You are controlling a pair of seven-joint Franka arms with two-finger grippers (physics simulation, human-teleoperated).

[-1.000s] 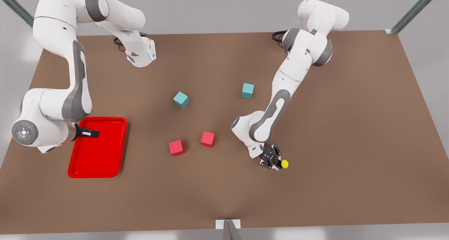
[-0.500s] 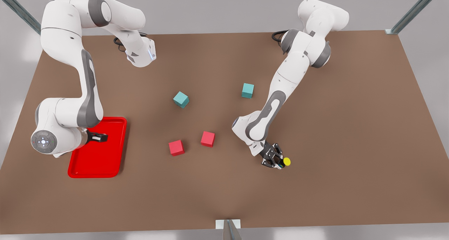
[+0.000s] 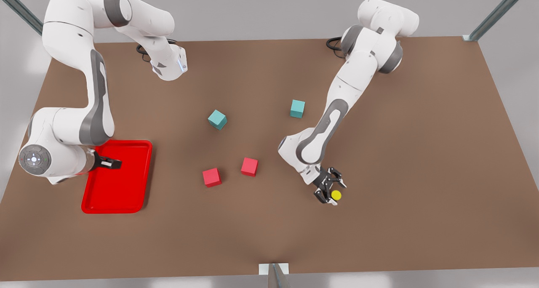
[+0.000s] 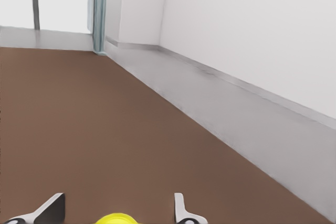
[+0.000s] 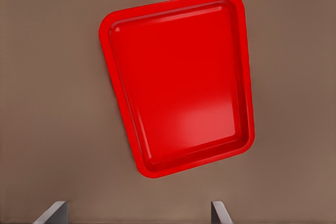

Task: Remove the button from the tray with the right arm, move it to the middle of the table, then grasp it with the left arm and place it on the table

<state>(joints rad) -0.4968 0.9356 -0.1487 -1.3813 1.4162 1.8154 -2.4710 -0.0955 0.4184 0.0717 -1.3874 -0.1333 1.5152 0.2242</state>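
Note:
The button [image 3: 336,194], yellow cap up, sits low at the table [image 3: 421,153] right of centre in the front view. My left gripper [image 3: 331,190] is around it, open, its fingers spread clear of the cap on both sides. In the left wrist view the button [image 4: 116,219] peeks up between the wide-apart fingertips [image 4: 179,205]. My right gripper [image 3: 110,164] hovers over the red tray [image 3: 113,195] at the front view's left, open with nothing in it. The right wrist view looks down on the tray [image 5: 178,87], which holds nothing.
Two red cubes [image 3: 212,177] [image 3: 249,166] lie mid-table, and two teal cubes [image 3: 217,119] [image 3: 297,108] lie farther back. Bare brown tabletop stretches on the front view's right beyond the left gripper.
The left gripper's fingers have spread apart, letting go of the button, which now sits between them. The right arm swung out over the tray and came back toward the front view's left.

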